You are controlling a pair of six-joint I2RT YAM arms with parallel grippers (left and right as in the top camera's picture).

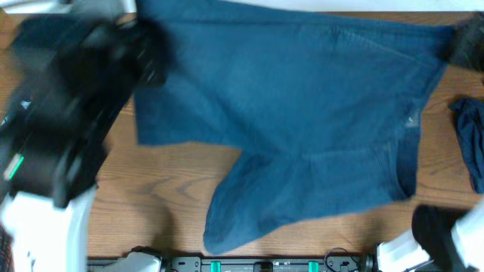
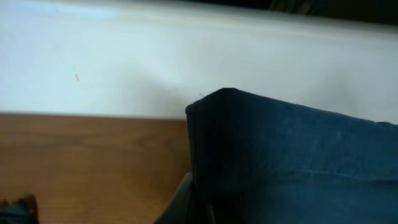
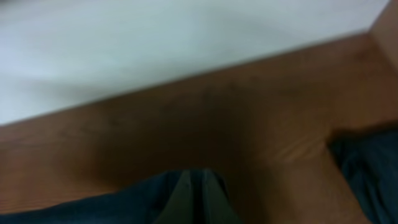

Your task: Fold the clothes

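The blue pants [image 1: 302, 113] hang spread out in the air over the brown desk [image 1: 166, 189]. The left end effector [image 1: 147, 53] pinches one far corner. The right end effector [image 1: 463, 41] looks pinched on the other, though that view is blurry. I think this is so both can fold together. A dark cloth [image 1: 473, 143] sits close by on the right and could get in the way.
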